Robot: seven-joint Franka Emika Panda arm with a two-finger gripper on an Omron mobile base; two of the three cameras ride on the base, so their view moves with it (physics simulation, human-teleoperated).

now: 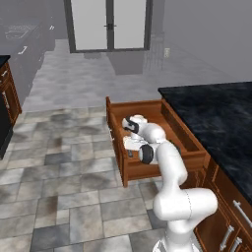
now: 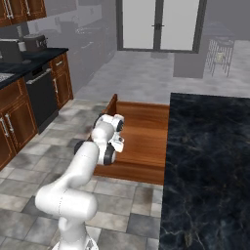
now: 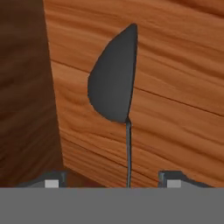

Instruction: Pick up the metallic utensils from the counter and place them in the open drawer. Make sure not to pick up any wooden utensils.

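Note:
My gripper [image 3: 112, 179] is open inside the open drawer [image 1: 184, 133], low by its left wall. Its two fingertips [image 3: 52, 180] stand wide apart. A thin grey metal spoon [image 3: 113, 78] lies along the gripper's line, its dark oval bowl over the drawer's wooden floor [image 2: 144, 132]. The slim handle runs down between the fingertips and touches neither. The arm [image 1: 167, 162] bends down into the drawer from the base. The black stone counter [image 2: 210, 161] stretches to the right of the drawer, and no utensils show on the part in view.
The drawer juts out over the grey tiled floor [image 1: 64, 162]. Reddish-brown wall cabinets [image 2: 19, 122] and a dark dishwasher [image 2: 44, 97] stand at the left. Glass double doors [image 1: 109, 24] close the far end of the room.

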